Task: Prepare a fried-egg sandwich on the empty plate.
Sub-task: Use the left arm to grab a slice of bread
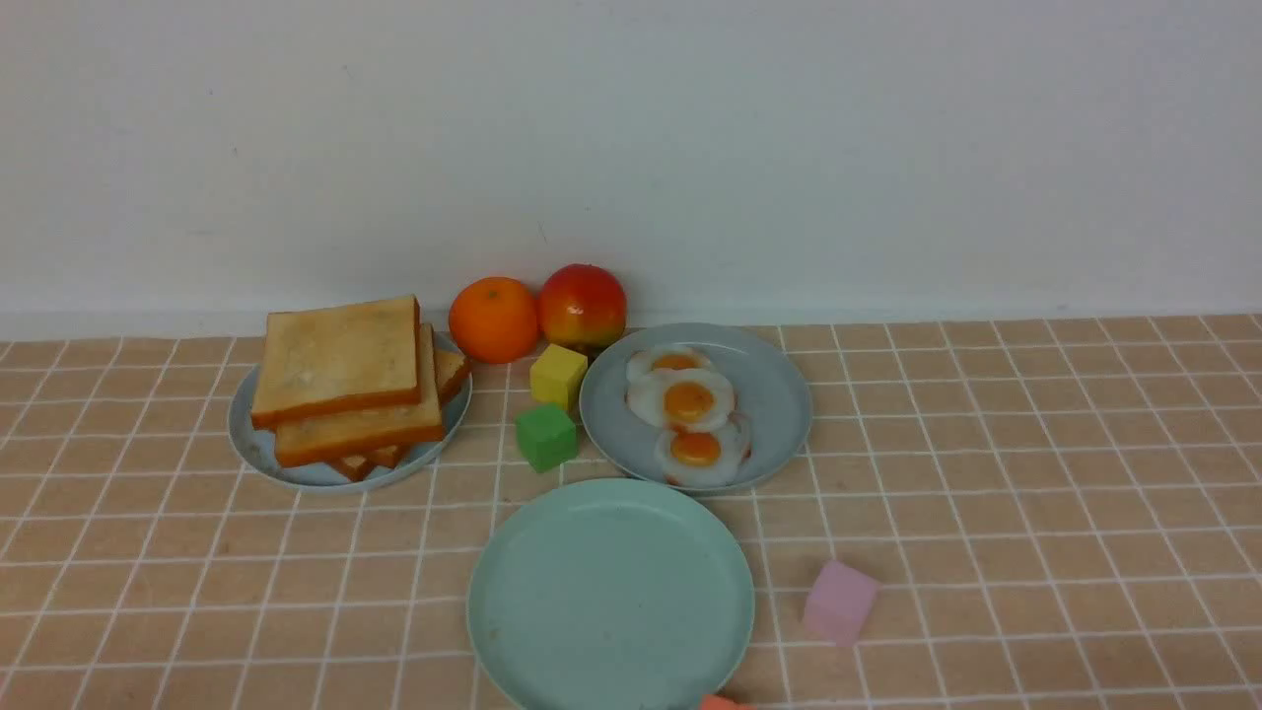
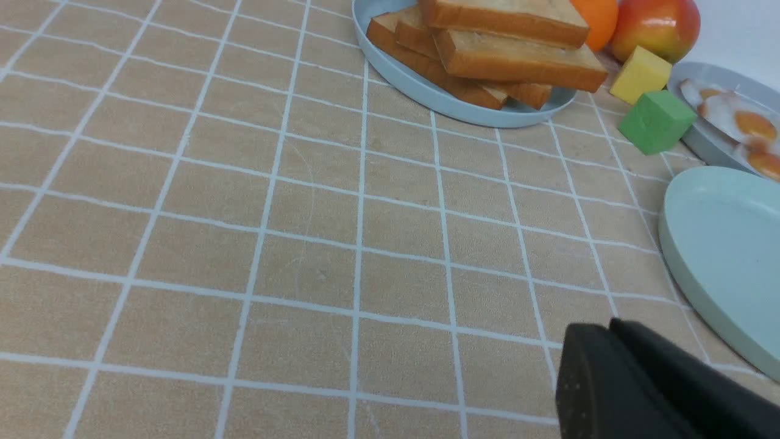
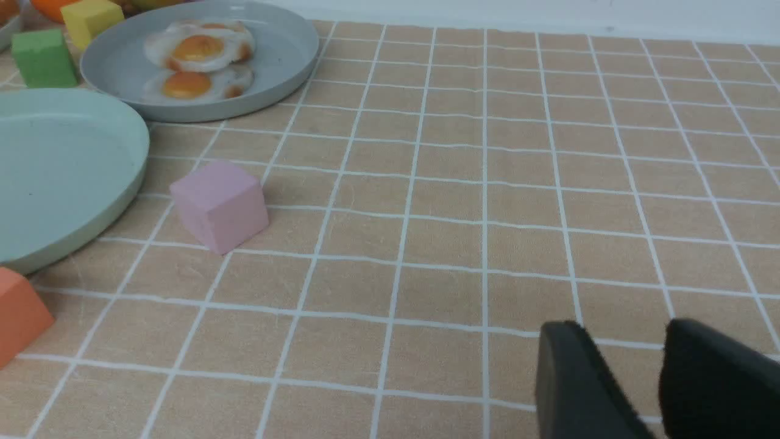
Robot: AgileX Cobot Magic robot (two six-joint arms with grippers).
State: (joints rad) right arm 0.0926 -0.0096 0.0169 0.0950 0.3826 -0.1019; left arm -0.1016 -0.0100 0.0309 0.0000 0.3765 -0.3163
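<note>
The empty plate [image 1: 611, 592], pale mint green, lies at the front centre of the table. Behind it a blue-grey plate [image 1: 779, 394] holds three fried eggs; the fried egg [image 1: 682, 399], plain white with an orange yolk, is the middle one. No sandwich shows; several toast slices [image 1: 340, 360] are stacked on another blue-grey plate [image 1: 246, 439] at the back left. My left gripper [image 2: 609, 326] is shut and empty, low over the cloth beside the mint plate [image 2: 725, 244]. My right gripper [image 3: 621, 326] is open, nothing between its fingers, well away from the mint plate [image 3: 61, 164]. Neither arm shows in the front view.
An orange [image 1: 493, 319] and an apple [image 1: 582, 304] sit by the back wall. A yellow cube [image 1: 558, 375] and a green cube [image 1: 545, 436] stand between the two blue-grey plates. A pink cube [image 1: 839, 602] and an orange block [image 3: 18, 311] lie near the mint plate.
</note>
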